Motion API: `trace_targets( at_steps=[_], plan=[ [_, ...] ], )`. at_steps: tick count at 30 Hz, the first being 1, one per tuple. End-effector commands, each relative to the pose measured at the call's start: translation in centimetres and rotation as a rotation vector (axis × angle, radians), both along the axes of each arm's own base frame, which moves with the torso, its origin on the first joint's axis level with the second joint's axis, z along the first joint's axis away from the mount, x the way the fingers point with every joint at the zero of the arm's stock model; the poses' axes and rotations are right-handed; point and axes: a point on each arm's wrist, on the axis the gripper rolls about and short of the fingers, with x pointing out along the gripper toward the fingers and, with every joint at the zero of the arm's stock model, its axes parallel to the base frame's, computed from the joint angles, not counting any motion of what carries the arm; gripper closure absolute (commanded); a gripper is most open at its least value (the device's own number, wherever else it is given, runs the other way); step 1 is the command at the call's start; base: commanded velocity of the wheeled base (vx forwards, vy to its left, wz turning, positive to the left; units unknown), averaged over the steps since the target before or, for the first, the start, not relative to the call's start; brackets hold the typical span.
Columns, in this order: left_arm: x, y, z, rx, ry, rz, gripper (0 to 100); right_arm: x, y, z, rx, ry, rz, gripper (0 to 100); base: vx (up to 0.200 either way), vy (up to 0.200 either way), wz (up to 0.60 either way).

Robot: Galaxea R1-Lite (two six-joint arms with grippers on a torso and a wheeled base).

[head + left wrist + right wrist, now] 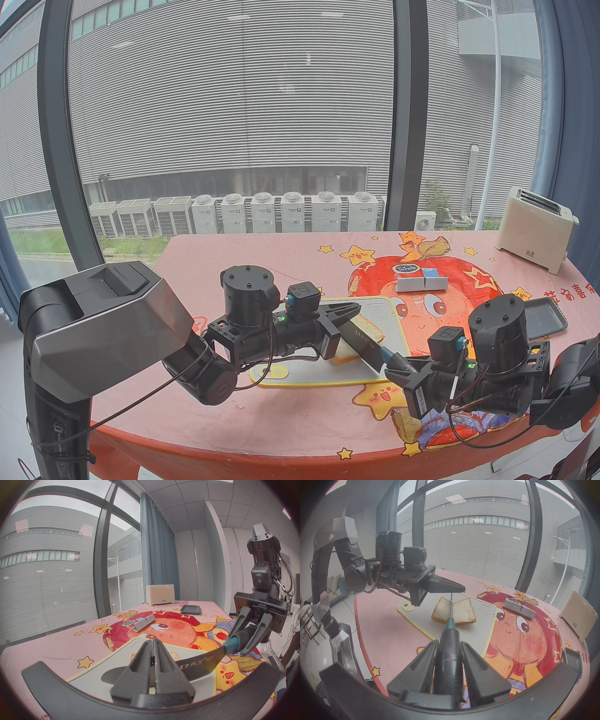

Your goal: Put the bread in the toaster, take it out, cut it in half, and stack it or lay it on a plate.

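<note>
Gripping a knife (365, 342) by its dark handle, the right hand (448, 644) sits low and right of centre in the head view, its fingers pinching the handle from both sides. The blade runs up and to the left from there, standing on edge across the middle of the bread (462, 609). The slice lies flat on a pale cutting board (389, 312) near the centre of the head view, so it lies just beyond this hand, at the far end of the blade.

Coming in from the left of the same view, the left hand (351, 309) has its fingers pressed together, with nothing between them. Its tip is above the far side of the bread, close to the end of the blade; whether it touches either I cannot tell.

Standing at the upper right of the head view, a cream toaster (536, 230) rests on the pink worktop (300, 406). A dark plate (545, 317) lies below it, at the right edge.
</note>
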Motion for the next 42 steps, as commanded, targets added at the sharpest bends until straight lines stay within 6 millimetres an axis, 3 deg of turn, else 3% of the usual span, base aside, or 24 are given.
trace_targets(
  at_steps=[1,42],
  plan=[
    [0.12,-0.08,-1.25,0.016,0.022,0.000,100,0.04,0.10,-0.25,-0.007,0.007,0.002,100,0.000,0.000,0.00],
    [0.05,-0.19,-1.57,0.016,0.022,-0.003,100,0.01,0.07,-0.35,-0.007,0.010,0.000,100,0.000,0.000,0.00]
  ],
)
